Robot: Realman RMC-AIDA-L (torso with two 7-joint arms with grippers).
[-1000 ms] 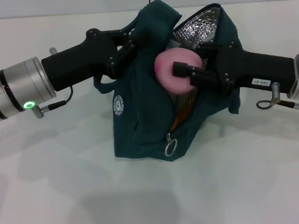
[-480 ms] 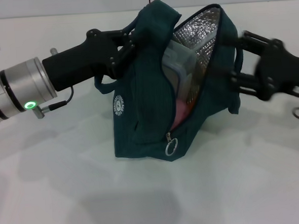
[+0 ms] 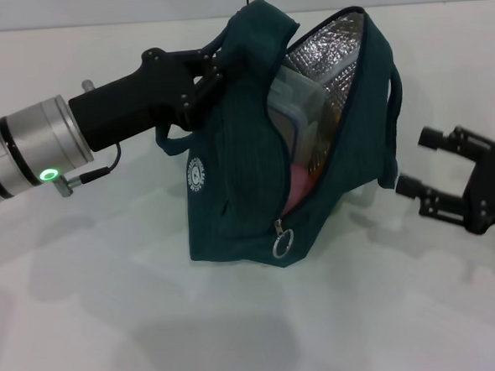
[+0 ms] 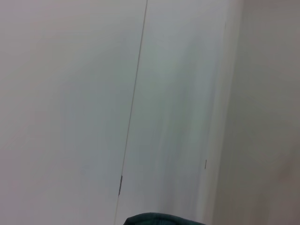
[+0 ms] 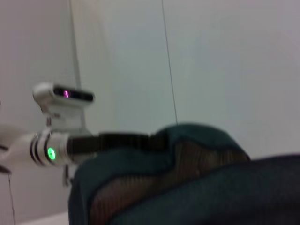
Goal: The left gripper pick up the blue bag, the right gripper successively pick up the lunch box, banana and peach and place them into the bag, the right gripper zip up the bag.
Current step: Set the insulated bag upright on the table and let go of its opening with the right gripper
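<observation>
From the left, we are seeing the left gripper (image 3: 215,70) reaching in on its silver arm with the green light, its black fingers pinching the top fabric of the blue bag (image 3: 239,186) near a loop handle and holding that side up. The bag is resting on the white table (image 3: 113,328), tilted, with its mouth gaping toward the right and the silver foil lining showing inside. The white round logo is facing us on the bag's side, and the zip's metal ring pull (image 3: 282,245) is hanging at the low front corner of the opening.

Inside the bag we are making out the lunch box (image 3: 297,98), sitting high against the lining, and below it a patch of pink, the peach (image 3: 296,187), lying low near the zip. We cannot tell where the banana is.

To the right, the right gripper (image 3: 427,164) is moving well above the table, clear of the bag and beside its far handle, its two fingers spread apart and holding nothing.

In the right wrist view the bag (image 5: 187,178) is filling the foreground, with the left arm behind it.
</observation>
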